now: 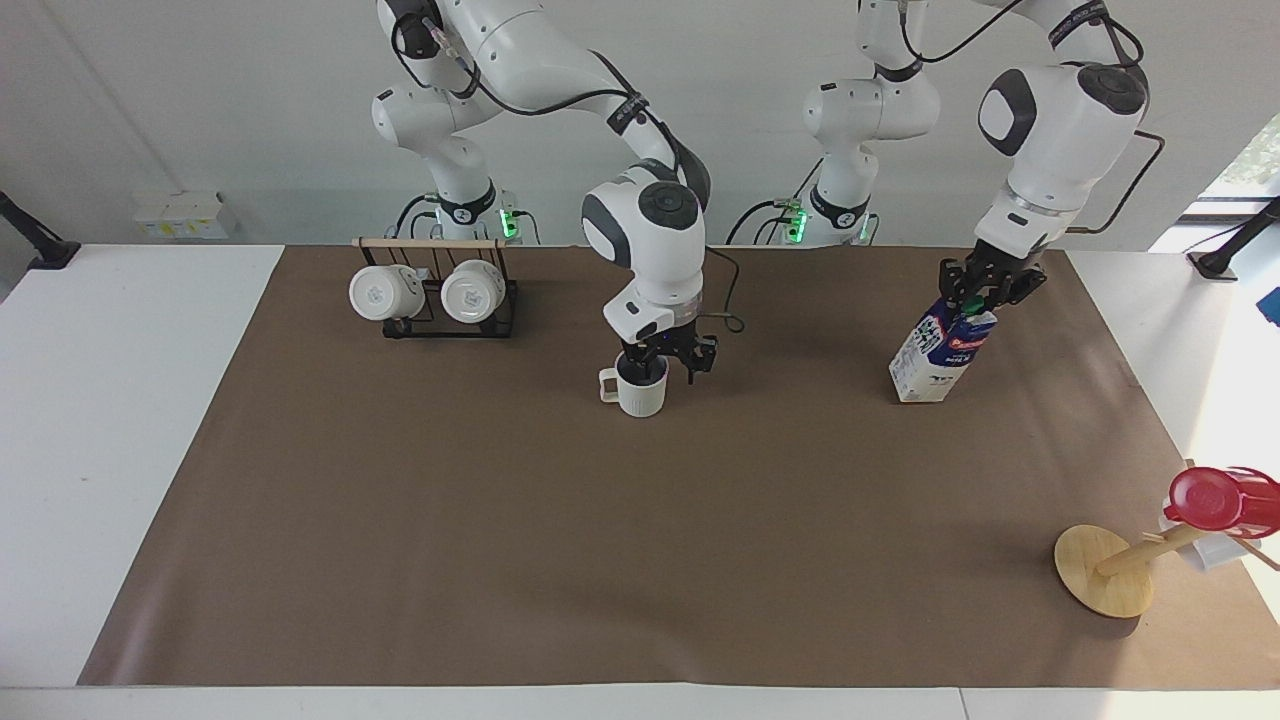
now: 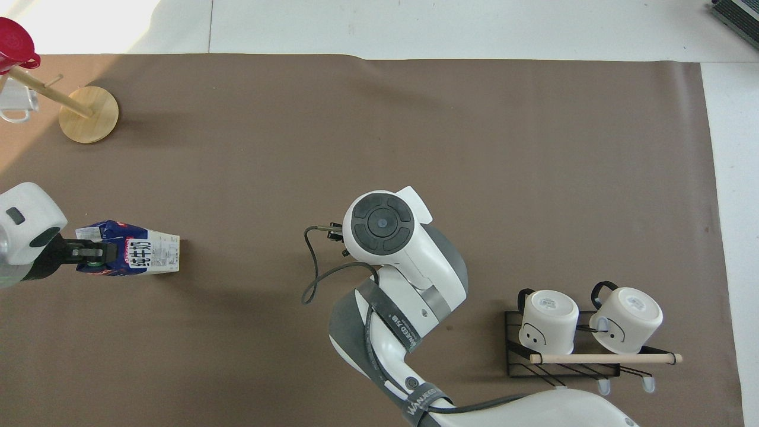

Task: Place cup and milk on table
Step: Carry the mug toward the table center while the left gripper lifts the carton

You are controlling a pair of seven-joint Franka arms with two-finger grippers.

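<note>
Now: cup down, milk gripped

Right gripper [image 1: 667,364] spread wide just above the cup [image 1: 640,389], one finger over its mouth, one outside the rim; cup upright on the table [image 1: 400,520], mid-sheet, well apart from the mug rack [image 1: 437,293]; left gripper [image 1: 975,297] clamped shut on the top of the milk [image 1: 935,352], carton tilted, its base at the sheet toward the left arm's end; red cup [image 1: 1215,498] hung on a wooden stand [image 1: 1103,570].
</note>
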